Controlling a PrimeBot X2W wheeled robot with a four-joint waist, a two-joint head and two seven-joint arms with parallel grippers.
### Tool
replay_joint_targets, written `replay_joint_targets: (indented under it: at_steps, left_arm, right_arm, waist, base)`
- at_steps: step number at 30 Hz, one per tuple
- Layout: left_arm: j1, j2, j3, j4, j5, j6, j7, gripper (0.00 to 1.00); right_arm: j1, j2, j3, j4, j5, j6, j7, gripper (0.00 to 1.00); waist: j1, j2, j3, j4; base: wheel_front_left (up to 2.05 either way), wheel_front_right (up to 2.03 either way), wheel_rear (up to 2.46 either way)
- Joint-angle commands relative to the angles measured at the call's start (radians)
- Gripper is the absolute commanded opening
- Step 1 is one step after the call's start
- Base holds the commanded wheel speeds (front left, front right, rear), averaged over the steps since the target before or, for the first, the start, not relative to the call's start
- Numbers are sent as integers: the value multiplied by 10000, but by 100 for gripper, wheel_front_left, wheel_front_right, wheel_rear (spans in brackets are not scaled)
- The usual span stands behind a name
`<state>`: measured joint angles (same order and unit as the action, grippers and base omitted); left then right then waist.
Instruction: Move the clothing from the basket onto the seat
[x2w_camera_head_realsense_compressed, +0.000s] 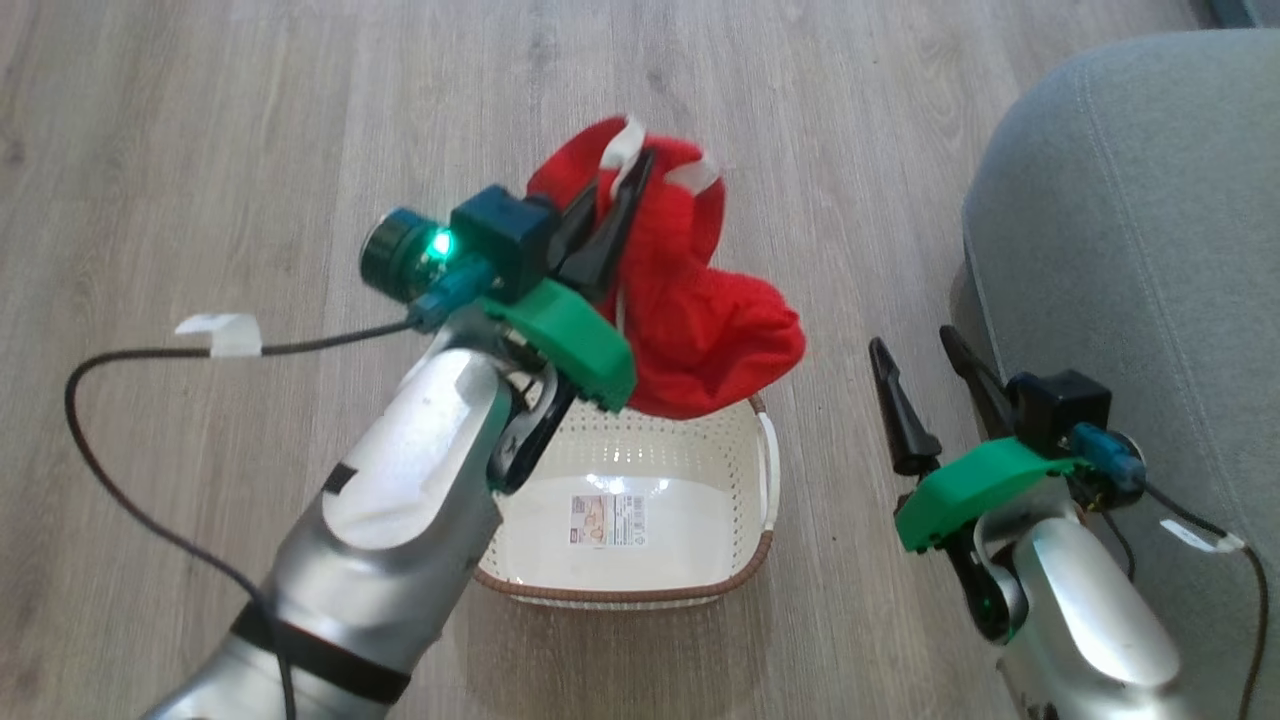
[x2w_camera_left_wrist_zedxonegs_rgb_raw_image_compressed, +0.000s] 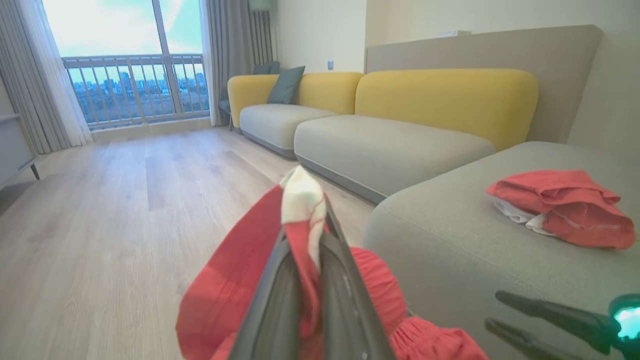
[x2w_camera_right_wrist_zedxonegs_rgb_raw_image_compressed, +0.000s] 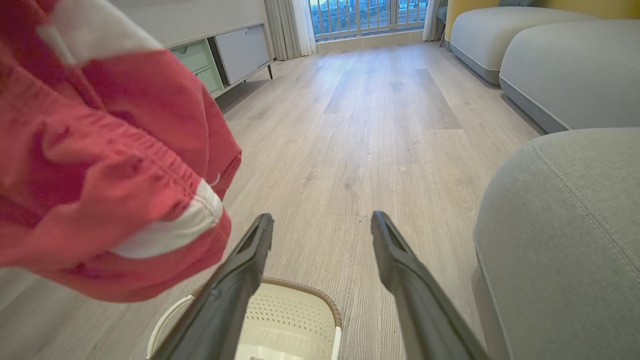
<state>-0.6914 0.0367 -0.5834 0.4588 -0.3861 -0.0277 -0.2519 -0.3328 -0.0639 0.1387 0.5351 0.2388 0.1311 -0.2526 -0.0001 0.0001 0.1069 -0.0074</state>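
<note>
My left gripper (x2w_camera_head_realsense_compressed: 640, 165) is shut on a red garment with white stripes (x2w_camera_head_realsense_compressed: 700, 310), which hangs above the far end of the cream basket (x2w_camera_head_realsense_compressed: 745, 440). In the left wrist view the fingers (x2w_camera_left_wrist_zedxonegs_rgb_raw_image_compressed: 345, 300) pinch the red and white clothing (x2w_camera_left_wrist_zedxonegs_rgb_raw_image_compressed: 235, 285). The basket's floor shows a label sticker and no fabric. My right gripper (x2w_camera_head_realsense_compressed: 912, 345) stands open between the basket and the grey-green seat (x2w_camera_head_realsense_compressed: 1130, 230), holding nothing. Another red and white garment (x2w_camera_left_wrist_zedxonegs_rgb_raw_image_compressed: 560, 207) lies on the seat (x2w_camera_left_wrist_zedxonegs_rgb_raw_image_compressed: 450, 235). In the right wrist view the hanging garment (x2w_camera_right_wrist_zedxonegs_rgb_raw_image_compressed: 100, 165) is at the left and the basket (x2w_camera_right_wrist_zedxonegs_rgb_raw_image_compressed: 300, 310) lies below the open fingers.
Pale wood floor surrounds the basket. A sofa with yellow backs and grey cushions (x2w_camera_left_wrist_zedxonegs_rgb_raw_image_compressed: 390, 140) runs beyond the seat toward a balcony window. A low cabinet (x2w_camera_right_wrist_zedxonegs_rgb_raw_image_compressed: 230, 52) stands along the opposite wall. Black cables trail from both wrists.
</note>
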Motion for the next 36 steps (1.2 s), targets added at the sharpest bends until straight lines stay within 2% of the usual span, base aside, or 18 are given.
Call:
replay_joint_targets:
  at_steps: [1,8,14,18,22,25,29,36]
  left_arm:
    - [-730,136,256,-518,-58,88,-99,0]
    - [-933,136,-191,-1117,-190,395,-36,0]
    - [-824,136,-383,-1152,-310,482,-36,0]
    - [-818,136,-526,-1135,-378,518,-39,0]
    - [-842,135,-708,-1151,-440,568,-42,0]
    - [-881,135,-847,-1155,-498,580,-45,0]
    - [-948,135,-1104,-1168,-599,603,-48,0]
    - [-1040,135,-1646,-1252,-906,691,-57,0]
  right_arm:
    - [-84,2,242,-252,88,-4,-92,100]
    - [24,21,296,-320,97,-4,-92,100]
    - [-184,34,535,-1482,125,-4,-92,100]
    - [-317,-46,1324,-2968,275,-4,-92,100]
    - [-552,-204,2407,-3478,474,-4,-92,100]
    - [-950,-245,3133,-3381,592,-4,-92,100]
    - [-1517,-226,3699,-2539,589,-4,-92,100]
    - [-2370,46,3951,-668,448,-4,-92,100]
  waist:
    - [1,-1,-28,-5]
    - [1,-1,-118,-82]
    - [1,-1,-119,-137]
    - [1,-1,-72,-123]
    - [1,-1,-23,-89]
    - [1,-1,3,-62]
    - [1,-1,0,15]
    - [1,-1,-71,229]
  base:
    - [0,0,0]
    - [0,0,0]
    - [0,0,0]
    - [0,0,0]
    - [0,0,0]
    - [0,0,0]
    - [0,0,0]
    - [0,0,0]
